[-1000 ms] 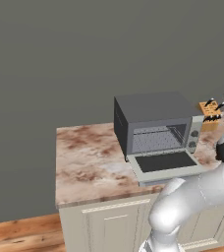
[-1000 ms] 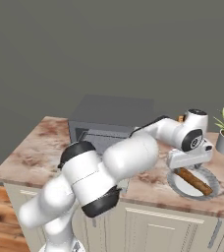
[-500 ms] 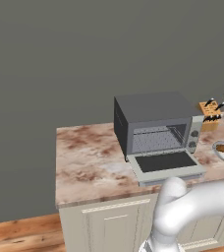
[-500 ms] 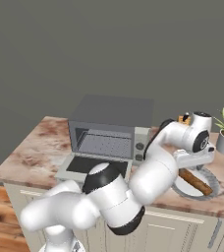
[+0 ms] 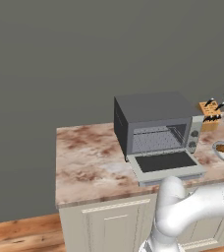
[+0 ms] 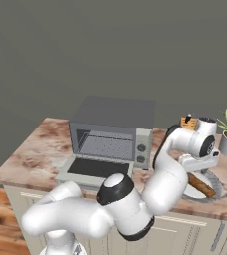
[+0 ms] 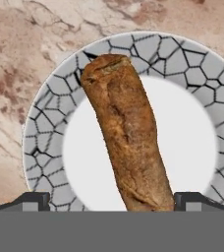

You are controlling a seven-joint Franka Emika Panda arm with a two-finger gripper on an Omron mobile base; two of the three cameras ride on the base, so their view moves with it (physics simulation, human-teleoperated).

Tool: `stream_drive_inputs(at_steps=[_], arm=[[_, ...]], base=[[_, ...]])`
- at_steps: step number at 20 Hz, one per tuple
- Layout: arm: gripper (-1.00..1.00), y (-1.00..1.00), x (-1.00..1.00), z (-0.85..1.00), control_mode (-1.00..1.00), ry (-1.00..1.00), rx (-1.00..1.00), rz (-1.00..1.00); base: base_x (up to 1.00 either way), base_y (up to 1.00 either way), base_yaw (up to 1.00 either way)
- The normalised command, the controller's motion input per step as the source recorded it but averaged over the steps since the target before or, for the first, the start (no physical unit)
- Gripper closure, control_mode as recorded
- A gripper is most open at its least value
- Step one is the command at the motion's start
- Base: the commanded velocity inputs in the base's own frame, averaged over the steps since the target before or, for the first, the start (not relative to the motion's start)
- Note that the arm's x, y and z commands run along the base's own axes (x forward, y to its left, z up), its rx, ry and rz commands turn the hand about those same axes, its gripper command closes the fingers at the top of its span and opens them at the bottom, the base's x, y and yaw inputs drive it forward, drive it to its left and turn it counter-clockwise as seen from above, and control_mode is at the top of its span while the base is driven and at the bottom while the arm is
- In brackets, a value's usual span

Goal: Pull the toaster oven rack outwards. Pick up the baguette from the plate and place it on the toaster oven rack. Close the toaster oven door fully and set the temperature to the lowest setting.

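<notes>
Gripper [image 7: 111, 199]: jaws wide apart, empty | Baguette [image 7: 126, 133]: directly below, between the fingertips, lying on plate [image 7: 45, 147] | Handling: likely light, crusty, stiff, slightly crushable | Grasp: mid-length, across its narrow width

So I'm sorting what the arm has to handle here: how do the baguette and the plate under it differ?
The baguette is long, narrow and rough brown; the plate is round, flat and pale, with a cracked-tile pattern on its rim. The plate is wider, so the baguette fits across it, one end reaching onto the rim. The baguette lies on the plate, while the plate sits on the marble counter. Both are beside the toaster oven.
</notes>
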Motion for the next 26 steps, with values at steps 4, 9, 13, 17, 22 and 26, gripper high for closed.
stream_drive_inputs(at_steps=[4, 9, 13, 17, 22, 26], arm=[[-1.00, -0.11, 0.07, -0.21, -1.00, 0.00, 0.00, 0.01], [-1.00, -0.10, 0.06, -0.20, -1.00, 0.00, 0.00, 0.00], [-1.00, -0.07, 0.01, -0.19, -1.00, 0.00, 0.00, 0.00], [-1.00, 0.00, 0.00, -0.21, -1.00, 0.00, 0.00, 0.01], [-1.00, 0.00, 0.00, -0.21, -1.00, 0.00, 0.00, 0.02], [-1.00, 0.00, 0.00, -0.25, -1.00, 0.00, 0.00, 0.03]], base=[[0.00, 0.00, 0.00], [0.00, 0.00, 0.00], [0.00, 0.00, 0.00], [0.00, 0.00, 0.00], [0.00, 0.00, 0.00], [0.00, 0.00, 0.00]])
